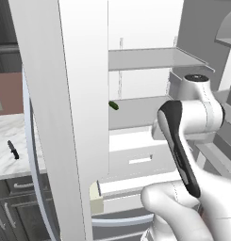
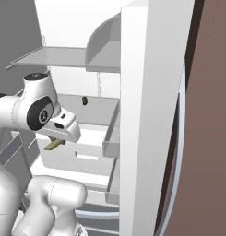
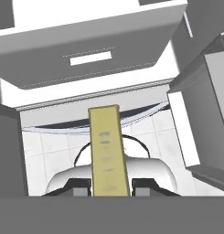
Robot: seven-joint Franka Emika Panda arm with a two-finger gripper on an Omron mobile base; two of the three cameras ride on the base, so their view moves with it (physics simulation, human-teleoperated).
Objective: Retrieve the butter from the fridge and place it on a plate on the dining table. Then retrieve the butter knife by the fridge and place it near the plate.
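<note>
One flat, pale yellow stick of butter [image 3: 108, 151] sits clamped between the gripper's [image 3: 109, 186] two dark fingertips, held clear of the shelves in front of the open fridge [image 1: 136, 113], its smooth white drawer faces squared behind it. Glassy grey shelves run to the door edges. On the marble counter's [image 1: 8, 136] near edge lies the slim black butter knife [image 1: 13, 149].

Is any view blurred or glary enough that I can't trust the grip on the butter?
Hand view: flat even light, no glare; the butter is sharp between the fingertips, its printed marks smeared. Right base view: soft and jagged at the edges, the stick's end showing under the gripper. Left base view: even light, no glare.
</note>
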